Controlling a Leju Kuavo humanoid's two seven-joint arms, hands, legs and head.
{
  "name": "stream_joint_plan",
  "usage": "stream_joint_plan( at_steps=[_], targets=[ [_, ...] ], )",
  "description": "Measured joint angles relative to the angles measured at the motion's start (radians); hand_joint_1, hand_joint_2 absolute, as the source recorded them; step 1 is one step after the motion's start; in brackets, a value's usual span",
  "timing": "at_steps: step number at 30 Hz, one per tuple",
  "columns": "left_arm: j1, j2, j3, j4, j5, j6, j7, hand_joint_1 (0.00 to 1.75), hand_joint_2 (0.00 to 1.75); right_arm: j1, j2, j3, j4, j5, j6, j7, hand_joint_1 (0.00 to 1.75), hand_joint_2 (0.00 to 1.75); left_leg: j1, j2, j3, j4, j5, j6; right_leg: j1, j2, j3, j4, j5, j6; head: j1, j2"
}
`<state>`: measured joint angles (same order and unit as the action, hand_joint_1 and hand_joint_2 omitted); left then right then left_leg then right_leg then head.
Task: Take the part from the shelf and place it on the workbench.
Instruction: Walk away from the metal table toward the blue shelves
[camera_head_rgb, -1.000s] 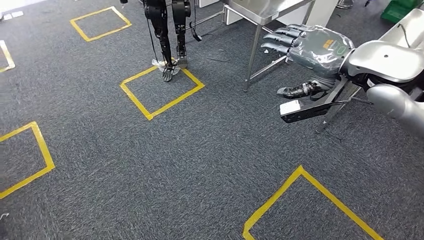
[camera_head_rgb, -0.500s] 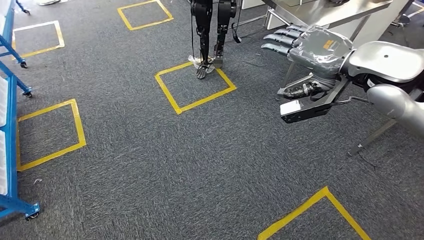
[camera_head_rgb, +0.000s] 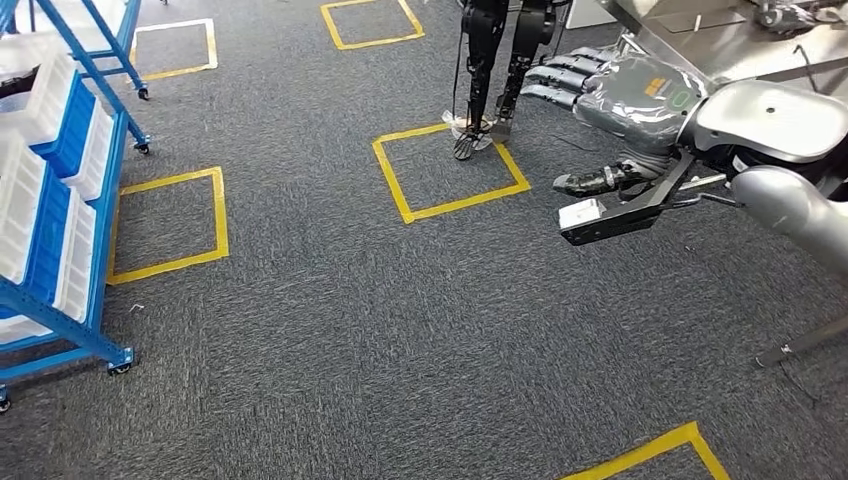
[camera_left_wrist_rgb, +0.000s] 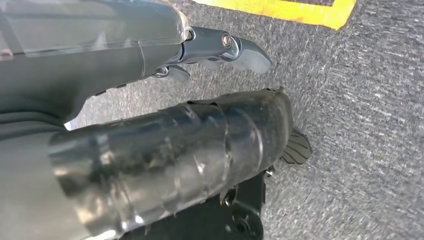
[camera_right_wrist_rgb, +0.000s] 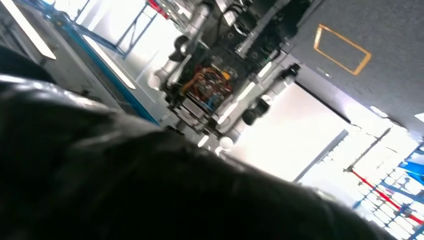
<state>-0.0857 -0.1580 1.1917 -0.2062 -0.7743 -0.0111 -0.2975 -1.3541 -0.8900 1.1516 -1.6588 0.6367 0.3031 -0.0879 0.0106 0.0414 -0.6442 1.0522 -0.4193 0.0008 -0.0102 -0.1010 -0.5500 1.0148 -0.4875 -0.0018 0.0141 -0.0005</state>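
My right hand (camera_head_rgb: 630, 100) is raised at the right of the head view and is open and empty, with the wrist camera's mount, a black elongated piece with a white label at its end, hanging just under the thumb while the fingers reach forward. The steel workbench (camera_head_rgb: 700, 35) stands behind the hand at the top right. The blue shelf (camera_head_rgb: 95, 250) with white bins stands at the far left. My left hand (camera_left_wrist_rgb: 165, 100) hangs over the grey carpet in the left wrist view, fingers apart and nothing in it.
Yellow tape squares (camera_head_rgb: 450, 170) mark the grey carpet. Another robot's dark legs (camera_head_rgb: 490, 60) stand at the far corner of the middle square. A slanted metal table leg (camera_head_rgb: 810, 342) touches the floor at the lower right.
The camera has turned: the whole floor has slid to the right and the blue shelf has come in at the left. My right hand is still open and empty in the same pose.
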Motion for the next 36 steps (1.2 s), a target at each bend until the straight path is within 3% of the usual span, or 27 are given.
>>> stream_joint_plan(
  at_steps=[1,3,4,6,8,9,10,11,12,13,15,17,19,20,21,23,25,26,27,29,31,34,36],
  targets=[
    [0.0,0.0,0.0,0.0,-0.001,-0.001,-0.002,0.0,0.0,0.001,-0.003,0.0,-0.001,0.0,-0.001,0.0,0.0,0.0,-0.003,0.002,0.011,-0.022,0.002,0.006,0.002,-0.009,0.001,0.003,-0.004,0.006,0.001,0.0],
    [0.0,0.0,0.0,0.0,-0.002,-0.002,-0.006,0.0,0.0,0.006,-0.007,-0.001,-0.003,0.002,-0.006,0.001,0.0,0.0,-0.007,-0.02,0.011,-0.026,0.001,0.019,0.002,-0.028,0.006,0.001,-0.008,0.017,0.001,0.0],
    [0.001,0.0,0.0,0.0,-0.004,-0.002,-0.007,0.0,0.0,0.011,-0.007,-0.001,-0.004,0.004,-0.01,0.002,0.0,0.0,-0.007,-0.029,0.013,-0.03,0.002,0.024,-0.001,-0.021,0.009,0.003,-0.013,0.022,0.002,0.0],
    [0.001,0.0,0.0,0.0,-0.008,0.0,-0.008,0.0,0.0,0.02,-0.01,-0.002,-0.005,0.008,-0.017,0.003,0.0,0.0,-0.003,-0.048,0.019,-0.038,0.006,0.036,-0.008,0.028,-0.008,0.048,-0.048,0.029,0.002,0.0],
    [-0.001,0.0,0.001,-0.001,-0.009,0.003,-0.007,0.0,0.0,0.028,-0.015,-0.002,-0.005,0.014,-0.02,0.004,0.0,0.0,-0.003,-0.067,0.021,-0.041,0.008,0.042,-0.01,0.083,-0.07,0.172,-0.112,0.031,0.002,0.0],
    [-0.002,0.0,0.002,-0.001,-0.009,0.005,-0.006,0.0,0.0,0.035,-0.017,-0.002,-0.005,0.017,-0.021,0.004,0.0,0.0,-0.005,-0.079,0.021,-0.04,0.008,0.043,-0.01,0.093,-0.107,0.239,-0.135,0.03,0.003,0.0],
    [-0.002,0.0,0.002,-0.001,-0.009,0.007,-0.005,0.0,0.0,0.043,-0.019,-0.002,-0.005,0.02,-0.02,0.004,0.0,0.0,-0.007,-0.092,0.021,-0.039,0.008,0.044,-0.01,0.097,-0.133,0.282,-0.141,0.028,0.003,0.0],
    [-0.002,0.0,0.004,-0.001,-0.009,0.009,-0.004,0.0,0.0,0.05,-0.019,-0.002,-0.005,0.022,-0.02,0.004,0.0,0.0,-0.009,-0.106,0.022,-0.038,0.008,0.044,-0.01,0.1,-0.142,0.287,-0.126,0.025,0.003,0.0],
    [-0.002,0.0,0.004,-0.001,-0.009,0.011,-0.004,0.0,0.0,0.054,-0.02,-0.003,-0.005,0.023,-0.02,0.004,0.0,0.0,-0.01,-0.12,0.022,-0.036,0.008,0.044,-0.009,0.104,-0.132,0.252,-0.094,0.021,0.003,0.0],
    [-0.002,0.0,0.005,-0.001,-0.009,0.012,-0.004,0.0,0.0,0.056,-0.02,-0.005,-0.005,0.024,-0.02,0.004,0.0,0.0,-0.011,-0.133,0.023,-0.035,0.007,0.044,-0.009,0.119,-0.105,0.186,-0.05,0.015,0.003,0.0],
    [-0.003,-0.002,0.006,-0.001,-0.009,0.013,-0.003,0.0,0.0,0.056,-0.022,-0.01,-0.005,0.024,-0.021,0.004,0.0,0.0,-0.011,-0.159,0.02,-0.032,0.008,0.041,-0.008,0.166,-0.055,0.063,0.006,0.006,0.002,0.0],
    [-0.002,-0.003,0.006,-0.001,-0.009,0.013,-0.003,0.0,0.0,0.056,-0.023,-0.014,-0.005,0.024,-0.021,0.004,0.0,0.0,-0.007,-0.185,0.012,-0.031,0.013,0.032,-0.004,0.184,-0.039,0.021,0.016,0.001,0.002,0.0],
    [0.0,-0.003,0.007,-0.001,-0.009,0.013,-0.002,0.0,0.0,0.057,-0.023,-0.016,-0.006,0.025,-0.02,0.003,0.0,0.0,-0.003,-0.205,0.005,-0.034,0.017,0.02,-0.003,0.156,-0.032,0.01,0.022,-0.005,0.002,0.0],
    [0.001,-0.003,0.008,-0.001,-0.009,0.013,-0.002,0.0,0.0,0.058,-0.022,-0.017,-0.006,0.026,-0.02,0.002,0.0,0.0,-0.005,-0.189,0.0,-0.025,0.01,0.015,-0.004,0.141,-0.025,0.002,0.026,-0.009,0.002,0.0],
    [0.002,-0.003,0.008,-0.001,-0.009,0.012,-0.002,0.0,0.0,0.058,-0.021,-0.019,-0.007,0.028,-0.019,0.0,0.0,0.0,-0.008,-0.157,-0.012,0.001,-0.008,0.011,-0.005,0.125,-0.018,-0.006,0.029,-0.015,0.001,0.0],
    [0.0,-0.003,0.01,-0.001,-0.009,0.01,-0.002,0.0,0.0,0.059,-0.019,-0.022,-0.008,0.032,-0.017,-0.003,0.0,0.0,-0.01,-0.079,-0.064,0.113,-0.07,0.006,-0.001,0.093,-0.013,-0.013,0.031,-0.022,0.0,0.0],
    [-0.001,-0.003,0.012,-0.001,-0.009,0.008,-0.002,0.0,0.0,0.061,-0.019,-0.023,-0.008,0.035,-0.016,-0.006,0.0,0.0,-0.005,-0.051,-0.118,0.227,-0.114,0.001,0.003,0.063,-0.014,-0.01,0.029,-0.025,0.0,0.0],
    [-0.001,-0.003,0.013,-0.001,-0.009,0.007,-0.002,0.0,0.0,0.063,-0.018,-0.023,-0.008,0.036,-0.015,-0.007,0.0,0.0,-0.003,-0.048,-0.122,0.237,-0.11,-0.001,0.004,0.048,-0.014,-0.009,0.027,-0.025,0.0,0.0],
    [-0.001,-0.003,0.014,-0.001,-0.009,0.006,-0.002,0.0,0.0,0.064,-0.017,-0.023,-0.008,0.037,-0.015,-0.008,0.0,0.0,-0.002,-0.044,-0.104,0.208,-0.089,-0.002,0.005,0.034,-0.013,-0.007,0.025,-0.024,0.0,0.0],
    [-0.001,-0.003,0.015,-0.001,-0.009,0.005,-0.002,0.0,0.0,0.064,-0.015,-0.024,-0.008,0.037,-0.015,-0.009,0.0,0.0,-0.004,-0.017,-0.028,0.072,-0.033,0.001,0.006,0.008,-0.012,-0.001,0.018,-0.018,0.0,0.0],
    [-0.002,-0.003,0.016,-0.001,-0.009,0.005,-0.002,0.0,0.0,0.064,-0.015,-0.027,-0.009,0.038,-0.015,-0.009,0.0,0.0,-0.009,0.004,0.023,-0.02,-0.008,0.01,0.01,-0.014,-0.011,0.006,0.01,-0.009,0.0,0.0],
    [-0.001,-0.003,0.017,-0.001,-0.01,0.008,-0.002,0.0,0.0,0.064,-0.014,-0.031,-0.011,0.039,-0.011,-0.012,0.0,0.0,-0.013,-0.021,0.026,-0.034,-0.003,0.024,0.01,-0.037,-0.008,0.007,0.004,0.005,0.0,0.0],
    [-0.001,-0.003,0.018,-0.001,-0.009,0.011,-0.003,0.0,0.0,0.062,-0.016,-0.031,-0.015,0.041,0.004,-0.014,0.0,0.0,-0.009,-0.04,0.029,-0.043,0.003,0.034,0.003,0.003,-0.019,0.037,-0.022,0.015,0.002,0.0]
  ],
)
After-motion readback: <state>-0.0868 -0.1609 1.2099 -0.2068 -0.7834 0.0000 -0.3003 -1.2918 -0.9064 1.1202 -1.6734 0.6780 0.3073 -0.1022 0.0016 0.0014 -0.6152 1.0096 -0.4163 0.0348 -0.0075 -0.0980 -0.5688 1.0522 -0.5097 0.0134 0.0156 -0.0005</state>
